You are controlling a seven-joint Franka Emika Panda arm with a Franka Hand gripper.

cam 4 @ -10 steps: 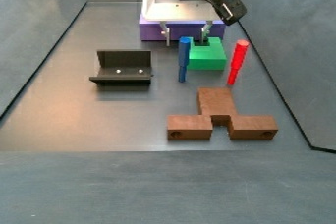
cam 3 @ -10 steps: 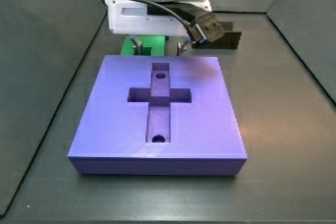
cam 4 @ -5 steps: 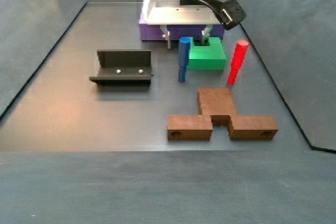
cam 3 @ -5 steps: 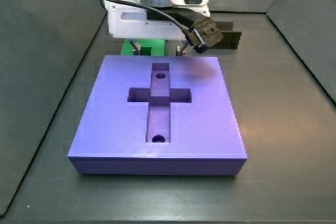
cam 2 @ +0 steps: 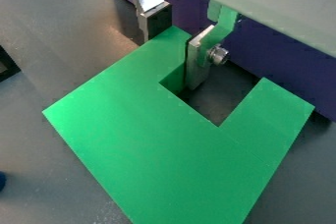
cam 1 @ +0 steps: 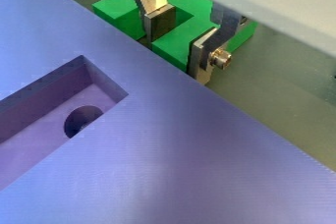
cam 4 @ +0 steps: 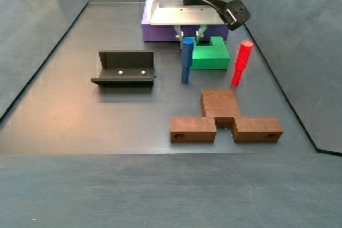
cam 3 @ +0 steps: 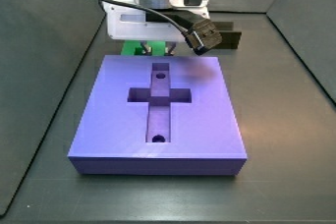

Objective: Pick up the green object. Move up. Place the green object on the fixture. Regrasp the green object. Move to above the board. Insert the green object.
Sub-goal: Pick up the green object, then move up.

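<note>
The green object [cam 2: 144, 120] lies flat on the floor just behind the board [cam 3: 164, 120], its notch facing the board. My gripper [cam 2: 174, 43] is low over it and closed on it. One finger [cam 2: 197, 61] stands inside the notch, the other [cam 2: 148, 27] outside, so they straddle one arm of the piece. In the wrist view over the board [cam 1: 171, 140], the gripper [cam 1: 184, 39] and green object [cam 1: 125, 12] show the same. In one side view the board and gripper [cam 4: 198, 40] [cam 3: 155, 43] cover most of the green object [cam 4: 210, 58]. The fixture [cam 4: 123, 70] stands apart.
A blue peg [cam 4: 187, 62] and a red peg [cam 4: 243, 63] stand upright on either side of the green object. A brown block [cam 4: 225, 120] lies farther out on the floor. Dark walls close in the work area.
The gripper has come down a little over the green object, its fingers now level with the piece. Nothing else has moved.
</note>
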